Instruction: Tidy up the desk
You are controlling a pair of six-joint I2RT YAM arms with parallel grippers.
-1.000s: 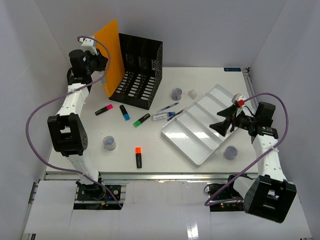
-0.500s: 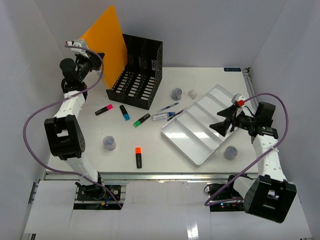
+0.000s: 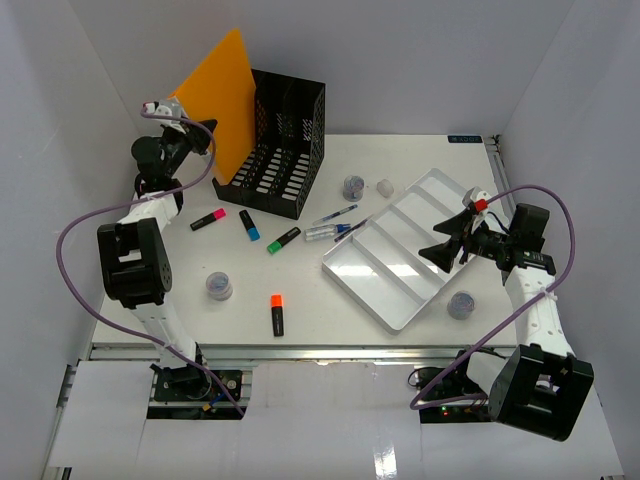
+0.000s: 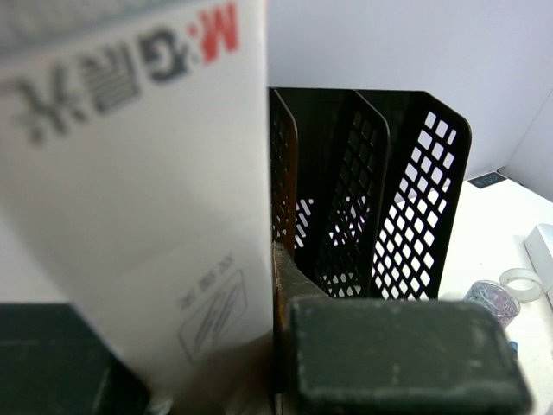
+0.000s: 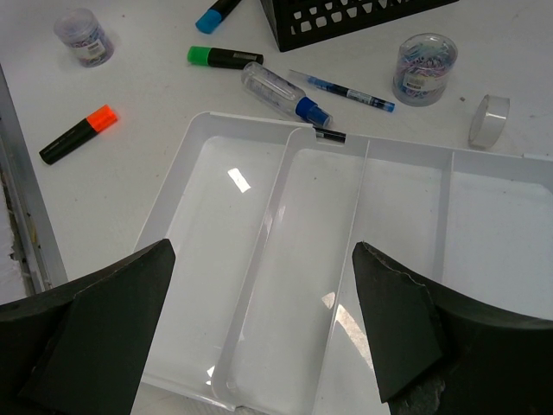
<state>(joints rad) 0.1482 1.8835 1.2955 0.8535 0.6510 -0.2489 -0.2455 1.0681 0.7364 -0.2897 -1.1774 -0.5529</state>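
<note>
Right end effector (image 5: pixel 263 251) spread, over tray (image 5: pixel 243 118) rim

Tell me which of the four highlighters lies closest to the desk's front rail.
The orange-capped highlighter. It lies alone near the rail, while the pink-capped, blue-capped and green-capped ones sit farther back beside the black file rack.

On desk (image 3: pixel 420 160): rack (image 3: pixel 285 140) behind markers (image 3: pixel 249 225), tray (image 3: pixel 345 272) right; folder (image 3: pixel 215 90) seemingly touching rack.

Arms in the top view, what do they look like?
The left arm and right arm have white links, blocky black joints and a looping purple cable each. Red-and-white tips sit at the wrists. The right end effector has black wedge-shaped fingers.
</note>
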